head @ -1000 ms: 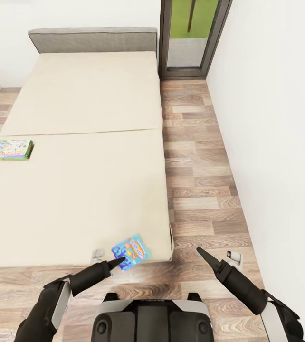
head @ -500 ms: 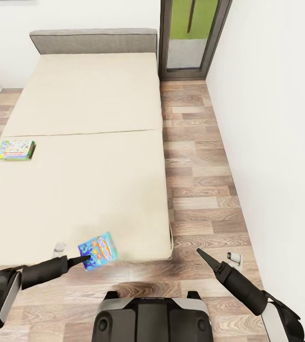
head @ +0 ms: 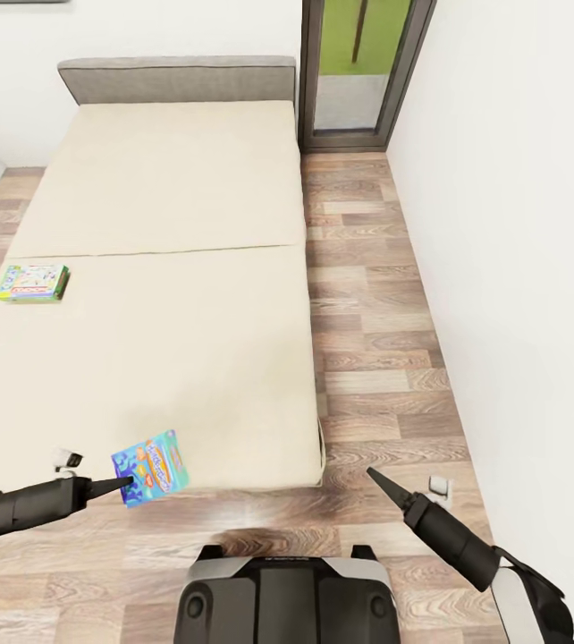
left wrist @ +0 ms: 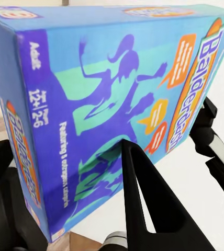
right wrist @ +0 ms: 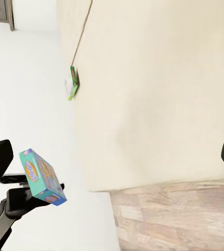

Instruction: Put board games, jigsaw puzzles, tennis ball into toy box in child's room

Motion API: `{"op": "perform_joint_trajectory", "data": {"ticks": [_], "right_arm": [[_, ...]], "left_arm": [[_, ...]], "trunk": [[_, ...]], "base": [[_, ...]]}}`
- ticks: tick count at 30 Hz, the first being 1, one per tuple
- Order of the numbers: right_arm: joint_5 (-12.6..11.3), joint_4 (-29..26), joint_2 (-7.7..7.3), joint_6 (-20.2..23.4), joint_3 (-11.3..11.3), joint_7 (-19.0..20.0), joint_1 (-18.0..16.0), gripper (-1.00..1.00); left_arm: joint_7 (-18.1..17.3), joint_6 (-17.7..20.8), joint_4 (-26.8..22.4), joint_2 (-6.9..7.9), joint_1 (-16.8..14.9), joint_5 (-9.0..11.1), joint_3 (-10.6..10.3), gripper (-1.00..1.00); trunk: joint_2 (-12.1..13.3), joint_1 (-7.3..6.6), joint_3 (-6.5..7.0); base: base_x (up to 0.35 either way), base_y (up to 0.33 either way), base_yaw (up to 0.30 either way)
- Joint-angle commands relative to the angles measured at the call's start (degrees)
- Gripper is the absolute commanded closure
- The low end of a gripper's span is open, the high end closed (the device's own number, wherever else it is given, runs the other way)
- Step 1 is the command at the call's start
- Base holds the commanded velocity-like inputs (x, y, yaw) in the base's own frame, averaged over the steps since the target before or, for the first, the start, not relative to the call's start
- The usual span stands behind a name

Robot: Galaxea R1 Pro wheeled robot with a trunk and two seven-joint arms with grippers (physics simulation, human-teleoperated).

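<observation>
Blue and teal, the first board game (head: 150,466) is pinched in the left claw (head: 117,486) and hangs over the bed's foot edge, near the corner closest to the robot. In the left wrist view a dark finger (left wrist: 143,201) lies across the box face, the other behind it, so the claw is clamped on the box by its broad faces. That hold probably keeps the thin sides free for lowering into the toy box.

The second board game (head: 31,282), green-edged, lies flat on the bed (head: 189,340) beside its far left edge, well apart from the held one.

The right claw (head: 378,480) points forward over the wood floor (head: 376,358) off the bed's right side; its fingers are wide open, with nothing between them.

Open room is the floor strip between the bed and the white wall (head: 519,268). It looks narrow, so turning the base there risks brushing the bed corner.
</observation>
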Motion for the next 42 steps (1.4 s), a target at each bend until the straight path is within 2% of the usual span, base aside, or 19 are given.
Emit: {"op": "perform_joint_trajectory", "data": {"ticks": [1,4,9,16,26,42], "right_arm": [[-0.1,-0.1,0.08,0.6,0.0,-0.2,0.0,-1.00],[-0.1,-0.4,0.21,0.8,0.5,-0.6,0.0,-1.00],[-0.4,-1.3,0.11,0.8,0.0,-0.6,0.1,-1.00],[-0.6,-1.6,0.10,0.7,-0.5,-0.2,0.1,-1.00],[-0.7,-1.7,0.05,0.9,-0.6,-0.6,0.1,-1.00],[-0.3,-2.1,0.00,2.3,-0.9,-0.7,0.1,-1.00]], "left_arm": [[-0.3,0.5,0.0,0.18,0.0,0.0,0.0,1.00],[-0.3,0.5,0.0,0.57,0.0,0.0,0.0,1.00],[-0.3,0.6,0.1,1.60,0.0,0.1,0.1,1.00],[-0.3,0.6,0.0,2.17,0.0,0.1,0.3,1.00],[-0.3,0.6,0.0,3.90,0.0,0.2,0.3,1.00],[-0.3,1.2,0.5,3.66,0.0,0.4,-0.1,1.00]], "trunk": [[0.4,-0.20,0.14],[1.6,-0.86,0.68],[3.6,-1.96,1.57],[6.4,-3.49,2.83],[6.4,-3.49,2.83],[6.4,-3.49,2.83]], "base": [[-0.018,0.000,0.000],[-0.177,0.030,0.000],[-0.128,0.028,0.000],[-0.016,0.003,0.000],[-0.001,0.000,0.000],[0.000,0.000,0.000]]}}
